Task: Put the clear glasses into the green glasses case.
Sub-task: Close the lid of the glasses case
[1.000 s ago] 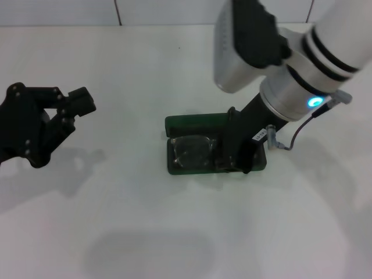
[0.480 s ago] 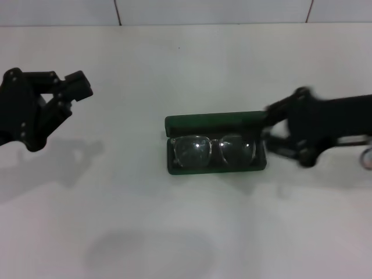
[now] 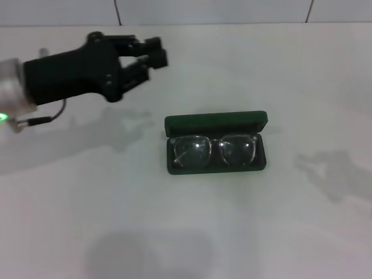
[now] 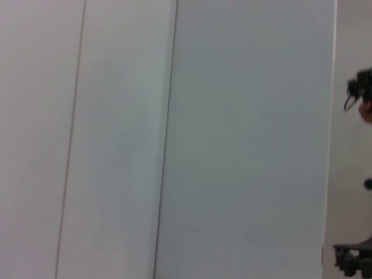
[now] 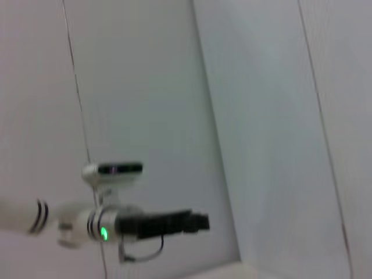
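Observation:
The green glasses case [image 3: 216, 123] lies open in the middle of the table, its lid standing up along the far side. Inside the tray part rest the clear glasses [image 3: 214, 150], lenses facing up and filling the case end to end. My left gripper [image 3: 154, 52] hovers over the table to the far left of the case, well apart from it, fingers nearly closed and holding nothing. The right wrist view shows that same left gripper [image 5: 197, 222] from far off. Part of my right gripper appears at the right edge of the left wrist view.
The white table [image 3: 186, 232] spreads all around the case. A tiled wall [image 3: 209, 10] runs along its far edge. The left wrist view shows pale wall panels [image 4: 174, 139] and, at its right edge, dark parts of my right gripper.
My right arm has pulled away from the case to the right and out of the head view, leaving the glasses in the case. My left gripper has moved right and farther back, closer to the case.

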Robot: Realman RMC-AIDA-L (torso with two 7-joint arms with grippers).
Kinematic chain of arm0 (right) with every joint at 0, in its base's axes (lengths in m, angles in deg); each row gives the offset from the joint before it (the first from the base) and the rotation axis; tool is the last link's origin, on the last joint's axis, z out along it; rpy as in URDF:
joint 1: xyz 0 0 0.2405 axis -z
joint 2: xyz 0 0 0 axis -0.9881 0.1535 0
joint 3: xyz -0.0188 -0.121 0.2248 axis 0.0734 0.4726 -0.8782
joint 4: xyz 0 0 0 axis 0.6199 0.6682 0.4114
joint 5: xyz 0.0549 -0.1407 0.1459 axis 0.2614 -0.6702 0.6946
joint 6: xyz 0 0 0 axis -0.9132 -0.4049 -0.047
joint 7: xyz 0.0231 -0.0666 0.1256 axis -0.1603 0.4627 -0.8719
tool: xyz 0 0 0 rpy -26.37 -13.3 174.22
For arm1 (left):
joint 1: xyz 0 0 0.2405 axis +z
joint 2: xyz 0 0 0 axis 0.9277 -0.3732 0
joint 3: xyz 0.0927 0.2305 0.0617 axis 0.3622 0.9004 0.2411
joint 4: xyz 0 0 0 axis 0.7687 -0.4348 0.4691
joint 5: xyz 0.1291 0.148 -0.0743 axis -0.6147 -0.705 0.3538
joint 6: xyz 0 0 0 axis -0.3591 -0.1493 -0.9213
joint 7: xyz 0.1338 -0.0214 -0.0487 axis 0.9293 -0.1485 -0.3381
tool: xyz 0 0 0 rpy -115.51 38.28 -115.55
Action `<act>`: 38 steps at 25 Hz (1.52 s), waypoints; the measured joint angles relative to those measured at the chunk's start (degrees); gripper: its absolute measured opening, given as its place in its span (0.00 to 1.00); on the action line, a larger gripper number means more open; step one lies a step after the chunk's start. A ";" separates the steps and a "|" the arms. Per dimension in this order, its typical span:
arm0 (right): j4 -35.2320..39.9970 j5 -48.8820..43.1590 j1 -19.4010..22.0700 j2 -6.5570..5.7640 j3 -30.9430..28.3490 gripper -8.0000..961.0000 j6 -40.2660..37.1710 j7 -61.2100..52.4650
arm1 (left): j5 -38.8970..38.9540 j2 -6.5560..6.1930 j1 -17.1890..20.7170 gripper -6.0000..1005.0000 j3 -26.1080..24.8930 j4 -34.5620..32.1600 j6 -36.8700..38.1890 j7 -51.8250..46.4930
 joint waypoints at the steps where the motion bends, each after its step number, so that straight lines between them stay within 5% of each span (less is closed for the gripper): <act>1: -0.19 -0.94 0.44 0.04 -0.28 0.15 0.13 0.92 | -1.93 0.41 -1.12 0.14 0.02 0.00 -1.18 -0.39; 8: -5.52 -2.12 2.03 -0.60 -5.11 0.14 -0.01 5.33 | -12.43 4.46 -9.29 0.24 2.13 1.93 -12.73 -2.83; 17: -9.90 -2.21 2.47 -0.75 -6.40 0.14 -0.17 9.13 | -12.96 4.56 -15.29 0.23 11.23 7.30 -26.68 -8.73; 38: -12.95 -2.27 1.41 -0.74 -6.24 0.14 0.50 11.46 | -14.24 4.43 -14.00 0.20 12.06 8.67 -27.48 -11.54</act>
